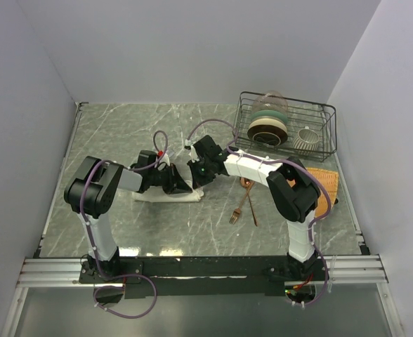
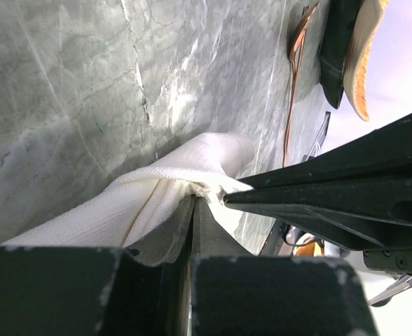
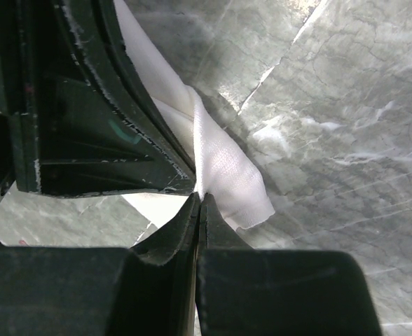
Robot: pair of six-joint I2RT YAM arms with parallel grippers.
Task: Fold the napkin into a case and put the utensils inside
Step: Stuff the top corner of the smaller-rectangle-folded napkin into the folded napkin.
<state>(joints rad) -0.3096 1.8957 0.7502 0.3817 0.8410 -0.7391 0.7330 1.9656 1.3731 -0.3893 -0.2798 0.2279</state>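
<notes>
Both the left gripper (image 2: 194, 199) and right gripper (image 3: 199, 196) pinch the half-folded napkin (image 1: 157, 196). The fork (image 1: 239, 209) and spoon (image 1: 246, 184) lie uncased at its three o'clock.

napkin (image 1: 166, 196): cream-white, bunched | fork (image 1: 238, 209), spoon (image 1: 246, 184): copper, crossed, flat

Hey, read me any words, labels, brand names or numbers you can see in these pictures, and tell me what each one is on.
None can be read: no words, labels, brands or numbers show on the napkin, fork, spoon, dish rack, orange mat or table in any view.
</notes>
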